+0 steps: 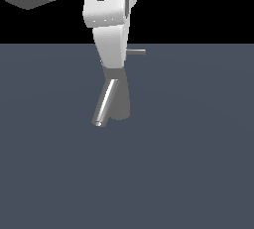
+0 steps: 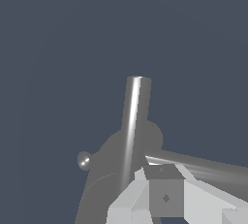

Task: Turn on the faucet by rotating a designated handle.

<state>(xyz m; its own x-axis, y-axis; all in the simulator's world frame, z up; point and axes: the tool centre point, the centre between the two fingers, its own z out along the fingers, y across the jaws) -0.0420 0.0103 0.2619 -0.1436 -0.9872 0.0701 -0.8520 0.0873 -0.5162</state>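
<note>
The faucet (image 1: 120, 101) stands on the table (image 1: 198, 163). The tool (image 2: 145, 189) sits at its cap, beside the handle (image 1: 137, 52); its opening I cannot tell. Turning seems not finished.

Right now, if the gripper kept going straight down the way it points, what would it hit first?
Probably the faucet's round cap or the handle sticking out of it. The gripper hangs right over them, nothing visible between. Depth is unclear, so which comes first cannot be told.
</note>
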